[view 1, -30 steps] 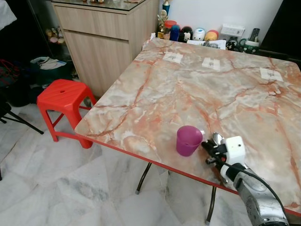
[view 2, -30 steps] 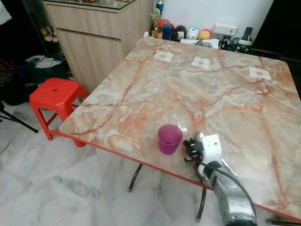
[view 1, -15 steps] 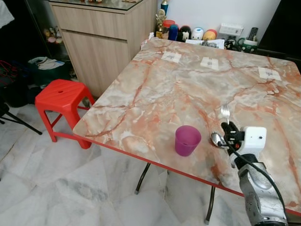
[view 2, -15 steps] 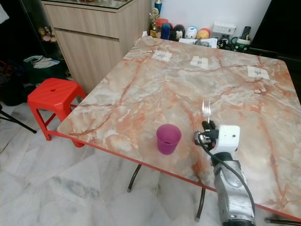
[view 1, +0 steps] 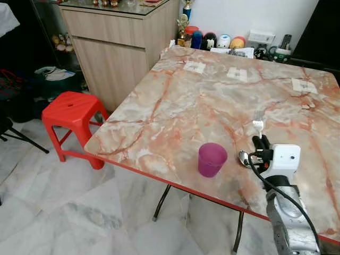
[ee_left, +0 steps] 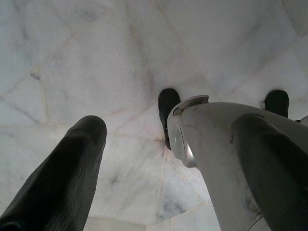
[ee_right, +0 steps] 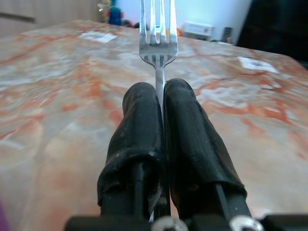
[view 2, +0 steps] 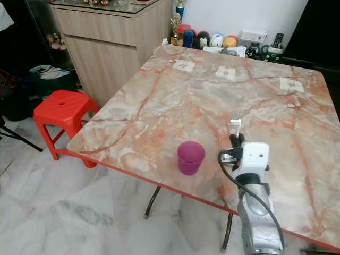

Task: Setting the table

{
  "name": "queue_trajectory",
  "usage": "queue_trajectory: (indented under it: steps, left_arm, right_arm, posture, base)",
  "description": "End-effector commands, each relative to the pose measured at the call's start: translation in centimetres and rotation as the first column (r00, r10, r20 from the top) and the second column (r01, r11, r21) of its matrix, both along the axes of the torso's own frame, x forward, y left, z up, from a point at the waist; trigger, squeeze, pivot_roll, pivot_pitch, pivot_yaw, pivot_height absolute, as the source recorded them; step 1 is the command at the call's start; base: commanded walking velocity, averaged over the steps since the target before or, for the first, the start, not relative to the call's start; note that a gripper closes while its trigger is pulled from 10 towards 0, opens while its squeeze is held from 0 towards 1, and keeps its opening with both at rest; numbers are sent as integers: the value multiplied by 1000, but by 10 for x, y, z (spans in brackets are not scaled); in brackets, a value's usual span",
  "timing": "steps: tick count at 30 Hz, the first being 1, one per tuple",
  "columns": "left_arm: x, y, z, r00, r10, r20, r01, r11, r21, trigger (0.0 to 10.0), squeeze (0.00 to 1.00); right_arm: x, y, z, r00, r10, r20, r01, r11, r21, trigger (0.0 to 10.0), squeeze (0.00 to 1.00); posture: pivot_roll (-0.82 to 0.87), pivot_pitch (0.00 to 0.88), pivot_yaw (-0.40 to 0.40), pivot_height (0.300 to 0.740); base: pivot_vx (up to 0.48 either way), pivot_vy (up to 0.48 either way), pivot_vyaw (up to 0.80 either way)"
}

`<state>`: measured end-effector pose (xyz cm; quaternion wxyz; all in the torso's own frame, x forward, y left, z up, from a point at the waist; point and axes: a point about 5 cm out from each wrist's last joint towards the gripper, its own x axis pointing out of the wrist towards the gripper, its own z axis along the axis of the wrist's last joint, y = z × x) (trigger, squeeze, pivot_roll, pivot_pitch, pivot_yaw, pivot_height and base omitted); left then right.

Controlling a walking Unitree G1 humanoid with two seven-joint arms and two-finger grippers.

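My right gripper (view 1: 259, 143) hovers well above the marble table (view 1: 212, 101) near its front edge, to the right of a purple cup (view 1: 212, 159). It is shut on a metal fork (ee_right: 158, 29), gripping the handle with the tines pointing towards the far side of the table. In the left eye view the fork (view 1: 258, 126) sticks out past the fingertips. A spoon bowl (view 1: 243, 157) lies on the table beside the gripper, partly hidden by it. My left gripper (ee_left: 171, 126) hangs open over the floor beside my leg.
A red plastic stool (view 1: 71, 109) stands on the marble floor left of the table, before a wooden cabinet (view 1: 117, 42). Small toys and bottles (view 1: 223, 41) line the table's far edge. White paper slips (view 1: 238, 73) lie on the far half.
My right gripper lifted from beside the cup at the table edge and swung further in, bringing the fork up to point away; the tines have since dipped slightly. The camera shifted a little.
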<state>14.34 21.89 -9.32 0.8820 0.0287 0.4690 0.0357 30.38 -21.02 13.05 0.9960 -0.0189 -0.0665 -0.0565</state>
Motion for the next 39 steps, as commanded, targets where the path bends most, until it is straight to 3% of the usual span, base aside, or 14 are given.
queue_trajectory:
  steps: [1,7,13,35,39]
  left_arm:
    - [-6,-5,-4,999,-2,-40,2,1000,-5,10000,0]
    - [-7,-9,-5,999,-11,-41,11,1000,-10,10000,0]
    - [-9,-10,-6,999,-7,-46,6,1000,-11,10000,0]
    - [3,-9,-1,1000,-19,-13,19,1000,-7,10000,0]
    - [3,-9,-1,1000,-24,-11,24,1000,-6,10000,0]
  right_arm:
    - [-3,-5,3,998,-63,20,62,998,24,10000,0]
    - [-5,4,-5,998,-45,-36,46,998,38,10000,0]
    - [-3,5,-3,998,-57,-22,58,997,44,10000,0]
    - [4,12,6,996,-84,21,82,993,84,10000,0]
    - [4,10,7,995,-93,21,91,992,85,10000,0]
  posture:
    - [-43,29,-35,740]
    - [-39,26,-44,740]
    - [-40,42,-46,740]
    - [-32,77,-37,740]
    - [-36,82,-32,740]
  base:
    - [0,0,0]
    - [0,-234,-258]
    - [0,-395,-731]
    - [0,-394,0]
    - [0,-392,-664]
